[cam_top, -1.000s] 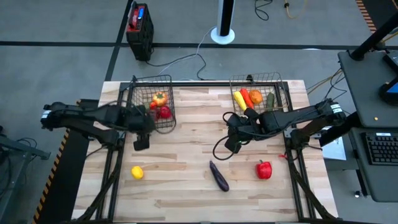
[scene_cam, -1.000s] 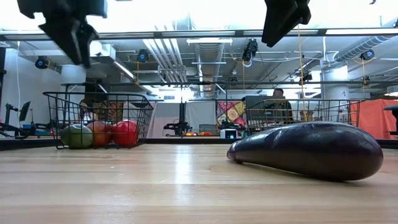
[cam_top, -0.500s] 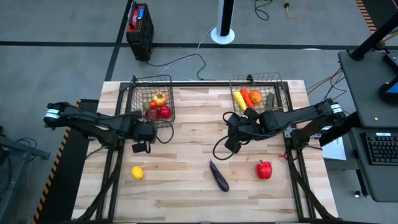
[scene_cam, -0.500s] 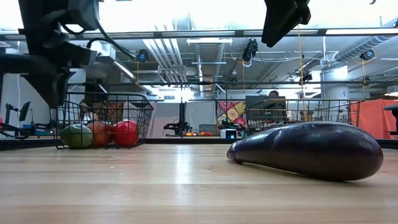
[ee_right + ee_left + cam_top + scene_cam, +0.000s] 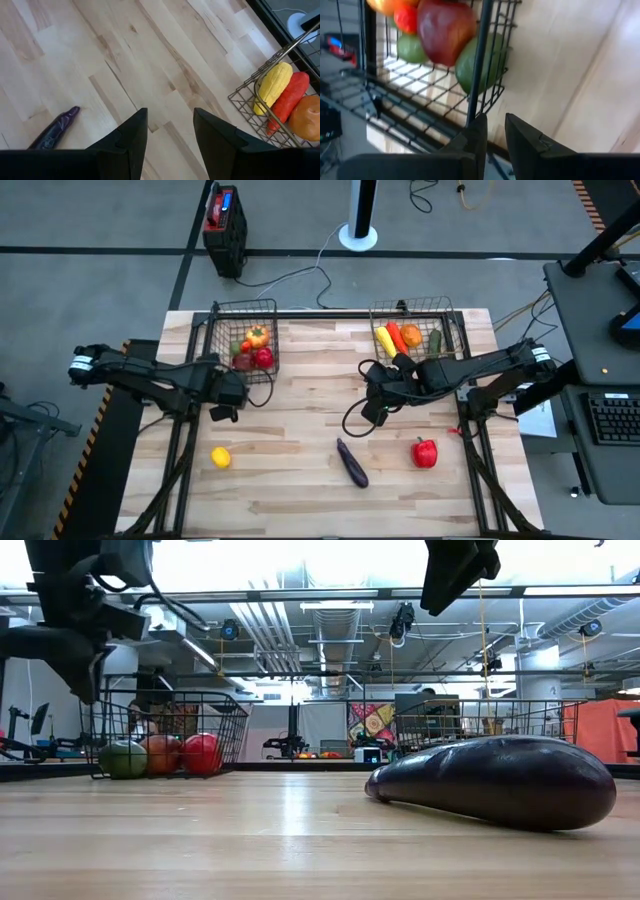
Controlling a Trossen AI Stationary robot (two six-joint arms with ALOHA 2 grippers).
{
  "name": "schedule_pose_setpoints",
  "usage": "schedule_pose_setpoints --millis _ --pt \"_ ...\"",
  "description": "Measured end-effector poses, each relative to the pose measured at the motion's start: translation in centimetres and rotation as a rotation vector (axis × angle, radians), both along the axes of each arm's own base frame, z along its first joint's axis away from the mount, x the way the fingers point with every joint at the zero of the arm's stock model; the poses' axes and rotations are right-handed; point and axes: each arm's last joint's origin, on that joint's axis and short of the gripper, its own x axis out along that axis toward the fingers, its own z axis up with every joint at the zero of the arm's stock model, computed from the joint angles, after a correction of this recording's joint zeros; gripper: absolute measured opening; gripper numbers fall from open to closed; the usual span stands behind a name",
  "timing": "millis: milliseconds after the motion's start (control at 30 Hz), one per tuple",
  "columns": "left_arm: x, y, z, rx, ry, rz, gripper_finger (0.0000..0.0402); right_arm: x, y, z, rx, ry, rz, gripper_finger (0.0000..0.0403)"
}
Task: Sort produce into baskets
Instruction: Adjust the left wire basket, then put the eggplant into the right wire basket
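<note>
At the left basket (image 5: 247,346) — left gripper (image 5: 222,412) closed on its wire rim; right gripper (image 5: 372,414) slightly parted, empty.

Two baskets (image 5: 246,345) (image 5: 417,330) at table's (image 5: 300,480) far edge, lemon (image 5: 220,457), eggplant (image 5: 351,462), pepper (image 5: 424,452) along near side

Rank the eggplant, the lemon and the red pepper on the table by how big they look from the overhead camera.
1. Eggplant, the longest.
2. Red pepper, shorter but rounder.
3. Lemon, smallest.
All three lie loose on the table, so nearness to the camera barely affects the order.
</note>
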Motion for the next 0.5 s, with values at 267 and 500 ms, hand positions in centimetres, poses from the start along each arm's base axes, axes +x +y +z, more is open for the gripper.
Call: schedule_pose_setpoints --millis 267,500 --pt "-0.56 0.12 0.12 0.036 0.004 0.090 0.0052 0.00 0.00 0.00 0.000 -0.001 0.000 0.0151" --pt "0.06 -0.35 0.65 -0.062 -0.057 0.089 0.0052 -0.01 0.11 -0.04 0.043 0.003 0.002 0.0151"
